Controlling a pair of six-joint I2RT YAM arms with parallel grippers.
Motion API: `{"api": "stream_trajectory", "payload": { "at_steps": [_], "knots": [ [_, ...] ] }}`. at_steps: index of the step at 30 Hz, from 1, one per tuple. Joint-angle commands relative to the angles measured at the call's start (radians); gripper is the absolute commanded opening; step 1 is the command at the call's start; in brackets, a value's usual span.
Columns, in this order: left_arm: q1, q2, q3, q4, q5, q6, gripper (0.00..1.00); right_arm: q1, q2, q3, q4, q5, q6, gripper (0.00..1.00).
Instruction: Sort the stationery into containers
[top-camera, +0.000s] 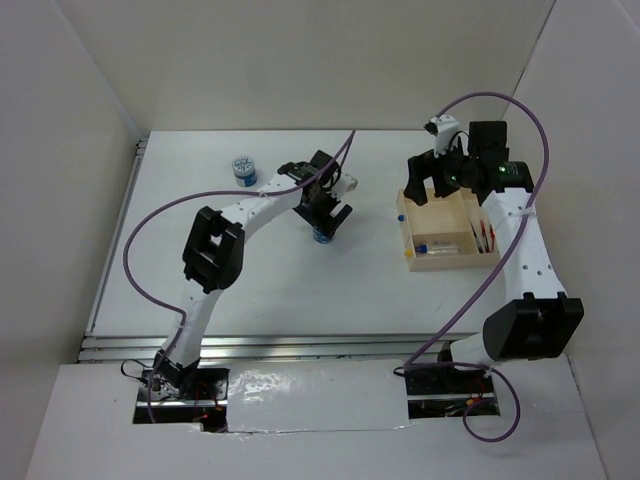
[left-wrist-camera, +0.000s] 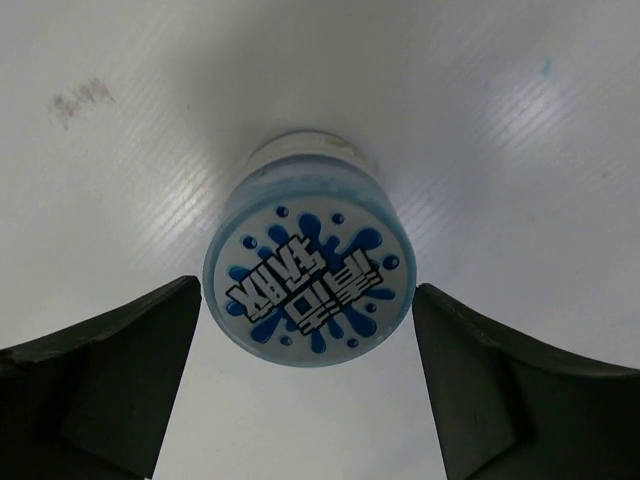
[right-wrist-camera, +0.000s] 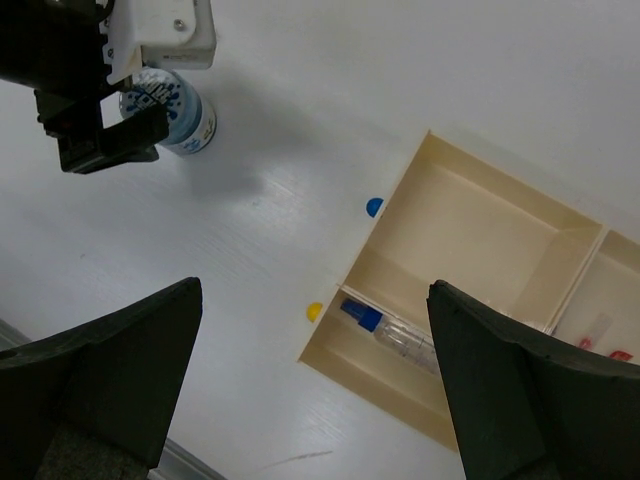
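Observation:
A blue-and-white patterned jar (left-wrist-camera: 310, 290) stands on the white table between the fingers of my open left gripper (left-wrist-camera: 305, 335), with a small gap on each side. In the top view this gripper (top-camera: 325, 222) is over that jar (top-camera: 322, 237) at mid-table. A second jar (top-camera: 243, 168) stands at the far left. The beige tray (top-camera: 405, 225) lies to the right. It holds a blue-capped bottle (right-wrist-camera: 400, 337) in a narrow compartment and red-ended pens (top-camera: 487, 237) at its right side. My right gripper (right-wrist-camera: 315, 295) is open and empty above the tray's left edge (right-wrist-camera: 470, 230).
White walls enclose the table on the left, back and right. Purple cables arc above both arms. A blue dot (right-wrist-camera: 374, 207) and a yellow dot (right-wrist-camera: 314, 311) mark the tray's outer left wall. The left gripper (right-wrist-camera: 100, 130) shows in the right wrist view.

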Motion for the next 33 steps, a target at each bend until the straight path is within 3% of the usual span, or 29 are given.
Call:
{"api": "stream_trajectory", "payload": {
  "at_steps": [1,6,10,17,20,24,33],
  "knots": [
    [0.036,-0.112,0.014,-0.034,0.054,-0.060,0.99,0.047,-0.019,0.016,0.089,0.028,0.044,1.00],
    [0.099,-0.312,0.002,0.038,0.120,-0.111,0.99,0.137,0.042,0.048,0.122,0.061,0.079,1.00],
    [0.312,-0.493,-0.061,0.082,0.294,-0.170,0.99,0.249,0.138,0.090,0.121,0.130,0.065,1.00],
    [0.544,-0.738,-0.481,0.107,0.337,-0.129,0.99,0.401,0.384,0.240,0.041,0.164,0.081,1.00],
    [0.669,-0.803,-0.570,0.121,0.375,-0.150,0.99,0.444,0.490,0.317,-0.009,0.152,0.110,1.00],
    [0.739,-0.841,-0.633,0.137,0.427,-0.172,0.99,0.495,0.579,0.367,-0.011,0.190,0.125,1.00],
    [0.760,-0.854,-0.656,0.156,0.440,-0.189,0.99,0.535,0.701,0.389,-0.014,0.235,0.131,1.00]
  ]
}}
